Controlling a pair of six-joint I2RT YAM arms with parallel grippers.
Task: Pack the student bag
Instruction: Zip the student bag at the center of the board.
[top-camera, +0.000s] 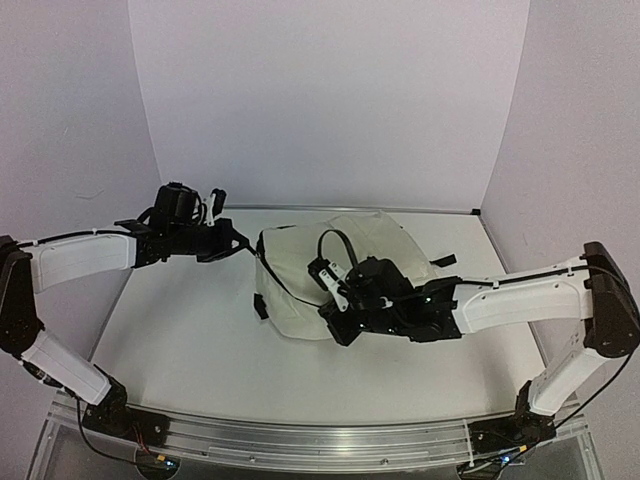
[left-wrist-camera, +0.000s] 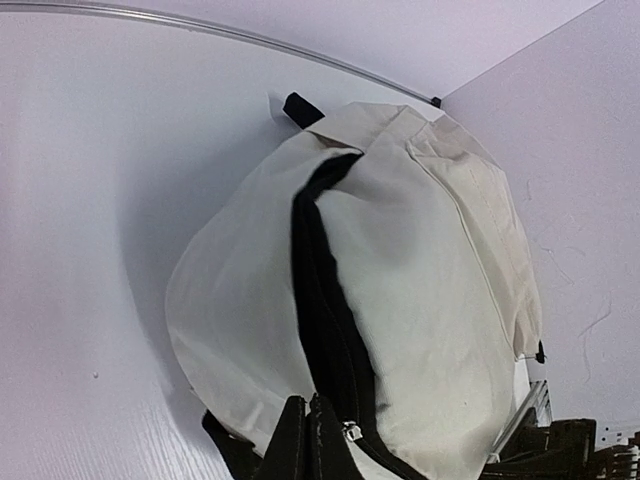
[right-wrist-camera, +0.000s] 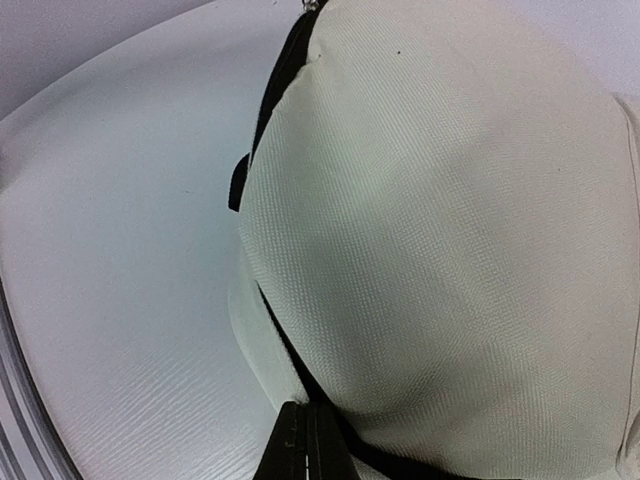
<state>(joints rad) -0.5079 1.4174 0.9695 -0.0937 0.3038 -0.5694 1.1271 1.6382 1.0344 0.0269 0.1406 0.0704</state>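
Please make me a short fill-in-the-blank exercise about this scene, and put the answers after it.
1. The student bag lies on a table whose colour is ____.
2. The bag's fabric is cream, and its zipper is ____.
3. The left gripper and the right gripper each have their fingers pressed together, so both are not open but ____.
Missing words: white; black; shut.

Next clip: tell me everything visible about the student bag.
The student bag is a cream woven-fabric backpack, plump, lying slumped on the white table. A black zipper band runs over its curve, with a silver pull by the left gripper. A black strap sticks out at the side. Both grippers are shut and seem to pinch its black trim, the right gripper at the near side. No contents show.
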